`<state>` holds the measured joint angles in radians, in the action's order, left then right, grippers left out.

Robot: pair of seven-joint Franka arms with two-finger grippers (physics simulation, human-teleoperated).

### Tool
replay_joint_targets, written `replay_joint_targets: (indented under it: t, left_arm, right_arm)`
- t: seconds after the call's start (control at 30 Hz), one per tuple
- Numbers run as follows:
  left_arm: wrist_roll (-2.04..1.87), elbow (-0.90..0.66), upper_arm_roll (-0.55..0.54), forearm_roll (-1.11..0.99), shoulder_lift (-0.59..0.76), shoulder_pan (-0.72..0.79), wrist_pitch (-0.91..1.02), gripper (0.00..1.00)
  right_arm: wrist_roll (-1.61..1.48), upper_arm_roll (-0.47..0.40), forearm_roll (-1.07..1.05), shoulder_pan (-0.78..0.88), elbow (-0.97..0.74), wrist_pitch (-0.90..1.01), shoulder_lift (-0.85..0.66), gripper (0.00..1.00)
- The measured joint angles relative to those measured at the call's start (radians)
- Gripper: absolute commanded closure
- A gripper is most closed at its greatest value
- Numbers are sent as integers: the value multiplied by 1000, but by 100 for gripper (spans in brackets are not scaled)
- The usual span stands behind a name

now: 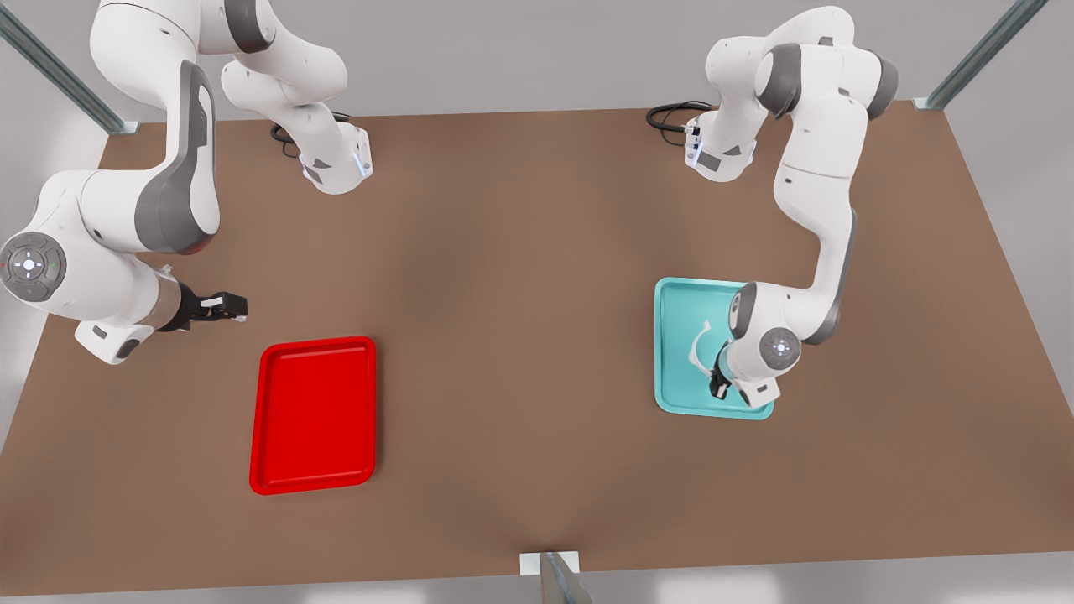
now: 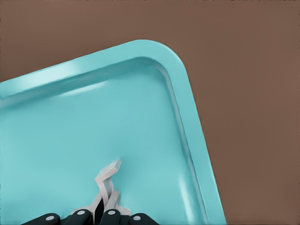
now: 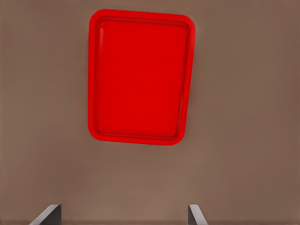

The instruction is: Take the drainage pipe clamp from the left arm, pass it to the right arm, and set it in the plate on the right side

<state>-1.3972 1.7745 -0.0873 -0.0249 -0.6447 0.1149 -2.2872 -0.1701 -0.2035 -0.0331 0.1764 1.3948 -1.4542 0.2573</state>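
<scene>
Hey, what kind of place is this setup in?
Likely a simulated robot test bench: a bare brown table, metal frame struts at the corners, and two arm bases bolted on, cables trailing.

No legible text, label, brand, number or sign is found on any surface in the front view or in either wrist view.
</scene>
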Motion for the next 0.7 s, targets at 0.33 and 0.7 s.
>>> replay_joint_targets:
  t: [0.33, 0.7]
  left_arm:
    - [-28, -255, -78, 31, -25, 30, 192, 79]
    - [-266, -722, -112, 59, -254, 309, 360, 79]
  right_arm:
    - [-1, 2, -40, 11, -24, -7, 72, 0]
    - [-4, 30, -175, 425, 134, -388, 197, 0]
